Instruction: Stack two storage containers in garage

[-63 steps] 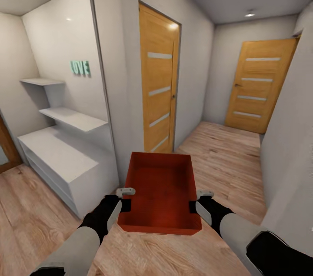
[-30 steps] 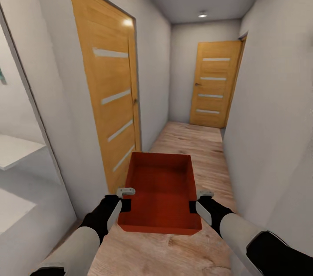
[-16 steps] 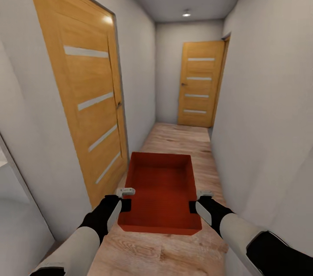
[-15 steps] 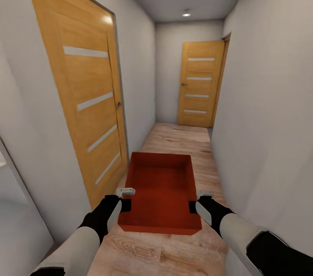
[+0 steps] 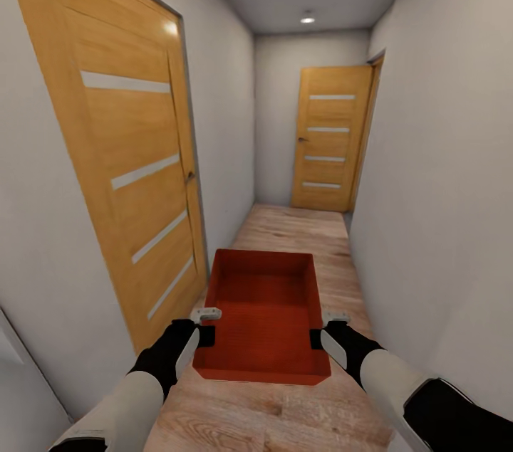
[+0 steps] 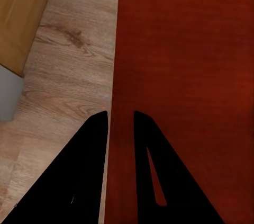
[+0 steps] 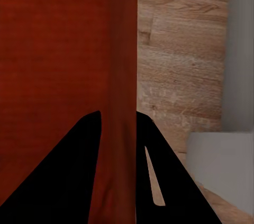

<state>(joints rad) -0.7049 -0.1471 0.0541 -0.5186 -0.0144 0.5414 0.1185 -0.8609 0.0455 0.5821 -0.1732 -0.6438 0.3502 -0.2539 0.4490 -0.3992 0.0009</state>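
One orange-red storage container (image 5: 262, 313) hangs in front of me above light wood plank flooring, open side up and empty. My left gripper (image 5: 206, 334) is shut on its left wall and my right gripper (image 5: 315, 338) on its right wall. In the left wrist view the black fingers (image 6: 92, 150) straddle the container's wall (image 6: 119, 75). The right wrist view shows the same pinch, its fingers (image 7: 90, 150) on either side of the red wall (image 7: 124, 75). The garage and its concrete floor are out of view.
I am in a narrow corridor with white walls. A closed wooden door (image 5: 128, 153) stands close on the left. An open wooden door (image 5: 329, 139) ends the corridor ahead. The right wall (image 5: 442, 174) runs close beside my right arm.
The camera has turned and advanced from a shelved alcove into the corridor; the left door looms larger and nearer. Container and both grippers keep the same place in the view.
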